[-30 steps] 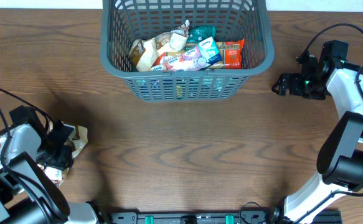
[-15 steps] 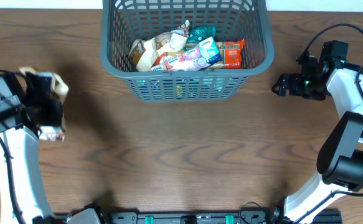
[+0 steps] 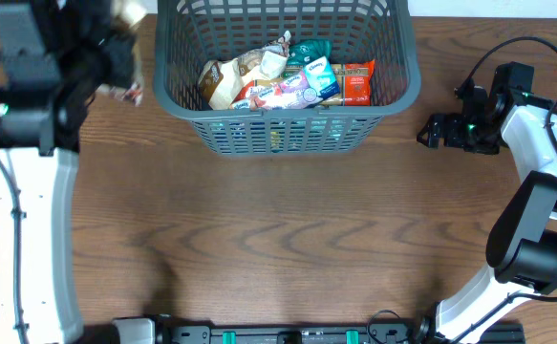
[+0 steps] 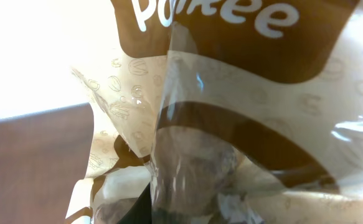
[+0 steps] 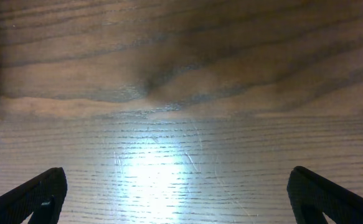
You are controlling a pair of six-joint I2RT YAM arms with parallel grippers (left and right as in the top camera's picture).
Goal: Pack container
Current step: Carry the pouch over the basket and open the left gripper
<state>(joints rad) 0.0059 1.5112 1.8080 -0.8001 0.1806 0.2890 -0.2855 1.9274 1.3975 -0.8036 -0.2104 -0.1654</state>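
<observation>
The container [image 3: 288,134] sits at the far middle of the bench [image 3: 278,239], with a heap of packets [image 3: 288,81] already on its floor. The left fingers [image 3: 116,59] look clamped on a brown-and-cream snack packet [image 4: 243,124], held up high just outside the basket's left rim. I'd carry it right over that rim and only let go once it's low over the heap, so it doesn't snag the lattice or slide out. The right fingers [image 5: 38,196] are spread wide with nothing in them, over bare bench well off to the right, so no need to touch them.
</observation>
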